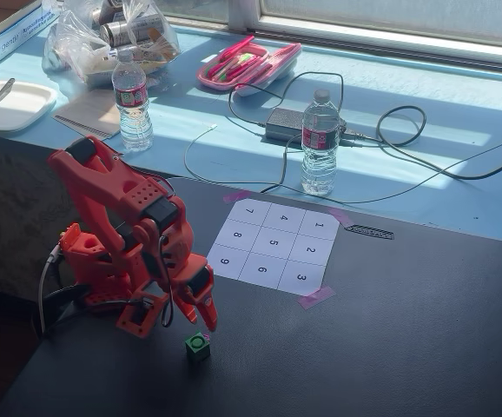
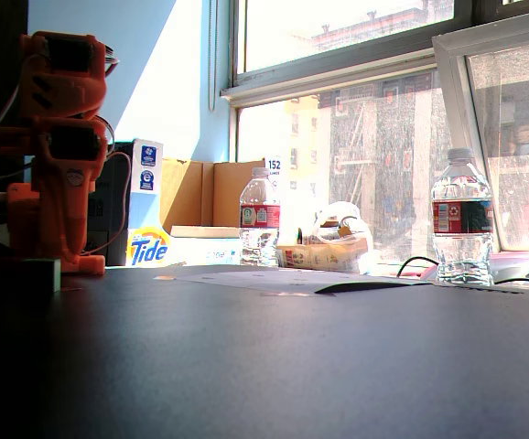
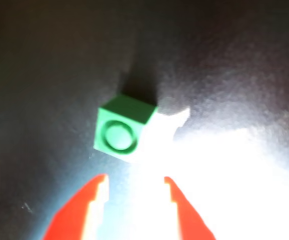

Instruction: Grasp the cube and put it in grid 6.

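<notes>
The small green cube (image 1: pixel 198 346) rests on the dark table, near its front edge, with its ring mark facing up. In the wrist view the cube (image 3: pixel 122 131) lies just ahead of the orange fingertips and slightly left of the gap. My orange gripper (image 1: pixel 201 320) hangs just above and behind the cube, open and holding nothing; in the wrist view the gripper (image 3: pixel 135 179) has a wide gap between its tips. Grid 6 (image 1: pixel 263 270) is the middle cell of the sheet's near row, up and right of the cube. In the low fixed view the arm (image 2: pixel 54 146) stands at the left.
Two water bottles (image 1: pixel 133 97) (image 1: pixel 320 143) stand on the blue ledge behind the numbered sheet (image 1: pixel 273 246). Cables (image 1: pixel 390 130), a pink case (image 1: pixel 247 64) and a white tray (image 1: pixel 12 104) also lie there. Pink tape (image 1: pixel 315 298) holds the sheet's corner.
</notes>
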